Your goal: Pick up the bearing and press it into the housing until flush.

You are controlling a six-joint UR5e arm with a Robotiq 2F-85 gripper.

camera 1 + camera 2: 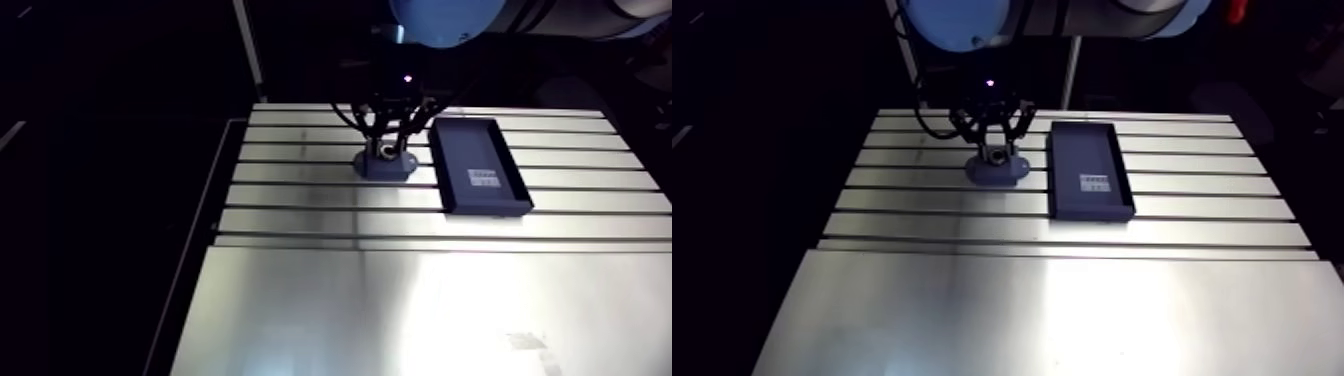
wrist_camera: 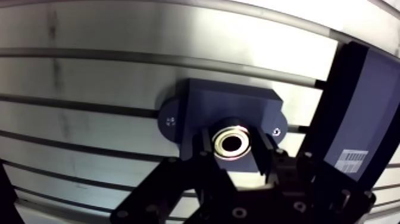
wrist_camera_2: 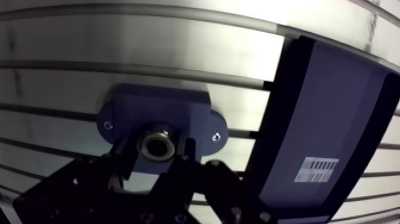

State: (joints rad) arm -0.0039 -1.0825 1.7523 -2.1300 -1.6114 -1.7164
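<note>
Two black fingers [image 2: 205, 146] of the Robotiq gripper [image 2: 233, 148] clench the small silvery ring bearing [image 2: 231, 142], held over the dark blue flanged housing [image 2: 232, 104]. Pick-up looks done; pressing flush seems left. At the housing's three o'clock lies a dark rectangular tray [image 2: 357, 107] on the slotted aluminium table [image 2: 119, 77].

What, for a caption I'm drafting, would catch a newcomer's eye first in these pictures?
The shiny metal bearing, clamped between the two fingers of the gripper right over the dark blue housing on the slotted table, stands out first. Next comes the long dark tray beside the housing, with a white barcode label at one end.
</note>
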